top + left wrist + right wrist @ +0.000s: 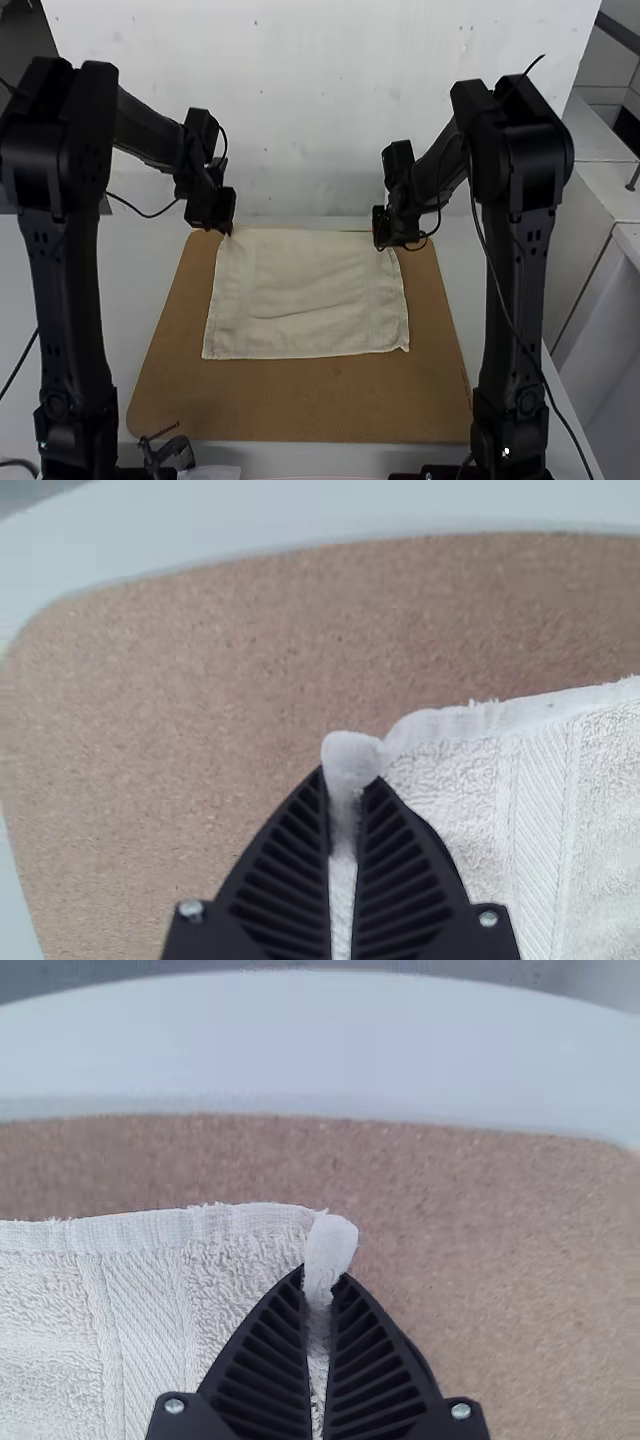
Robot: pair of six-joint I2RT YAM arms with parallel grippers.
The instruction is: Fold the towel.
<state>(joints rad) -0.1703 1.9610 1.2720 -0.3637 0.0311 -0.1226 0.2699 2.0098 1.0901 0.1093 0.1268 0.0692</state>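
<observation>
Towel (310, 300) lies spread, board (300, 400) extending (quite roomily) beyond its near edge.

From here I see the towel (310, 300) lying on the board (300, 405), toward its far edge, and the board on the table (128, 290). My left gripper (228, 230) is at the towel's far left corner, my right gripper (380, 244) at the far right.

The pale table (133, 275) carried a brown board (320, 405) with rounded near corners. On the board a cream towel (310, 295) lay spread, faintly creased, its far edge along the board's far edge; brown surface showed beside both its sides and between it and the near edge.
</observation>
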